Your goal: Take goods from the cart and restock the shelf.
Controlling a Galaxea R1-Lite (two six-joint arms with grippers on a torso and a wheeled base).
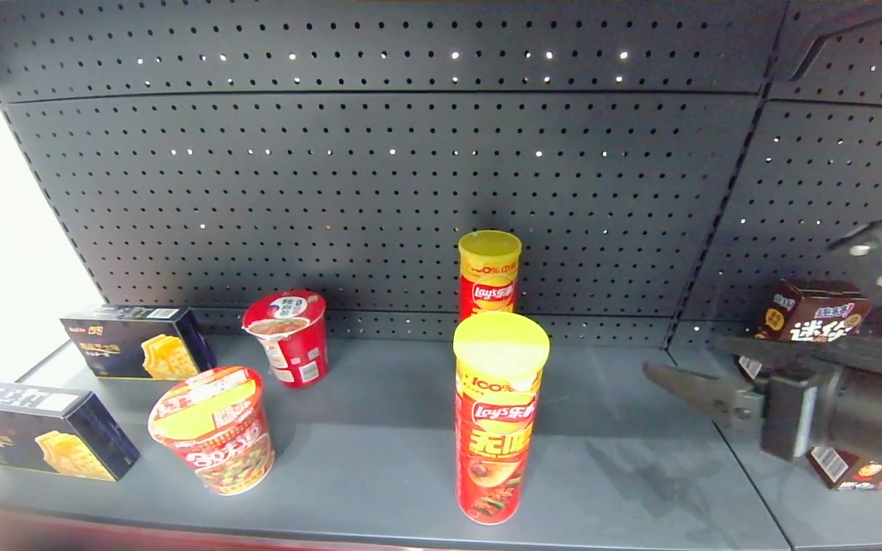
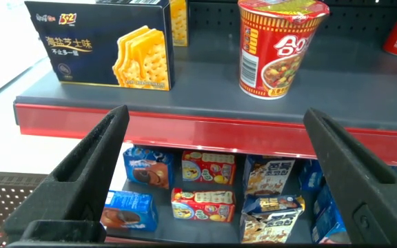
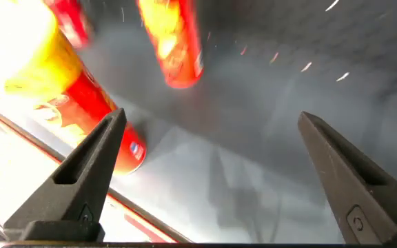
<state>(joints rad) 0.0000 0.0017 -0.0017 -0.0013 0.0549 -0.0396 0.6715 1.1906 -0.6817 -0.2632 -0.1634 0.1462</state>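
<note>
Two tall red chip cans with yellow lids stand upright on the grey shelf (image 1: 380, 451), one near the front (image 1: 496, 417) and one at the back (image 1: 489, 274). My right gripper (image 1: 684, 360) hovers open and empty over the shelf, to the right of the front can. In the right wrist view the front can (image 3: 60, 103) and the back can (image 3: 174, 41) lie beyond the open right gripper (image 3: 211, 117). My left gripper (image 2: 216, 117) is open and empty, low in front of the shelf's red front edge (image 2: 205, 131).
Two cup noodles (image 1: 215, 428) (image 1: 289, 335) and two dark cracker boxes (image 1: 43, 430) (image 1: 138, 342) fill the shelf's left side. Brown boxes (image 1: 812, 317) stand on the neighbouring shelf section at the right. Several snack boxes (image 2: 205, 186) sit on the lower shelf. Perforated panels (image 1: 380, 191) back the shelf.
</note>
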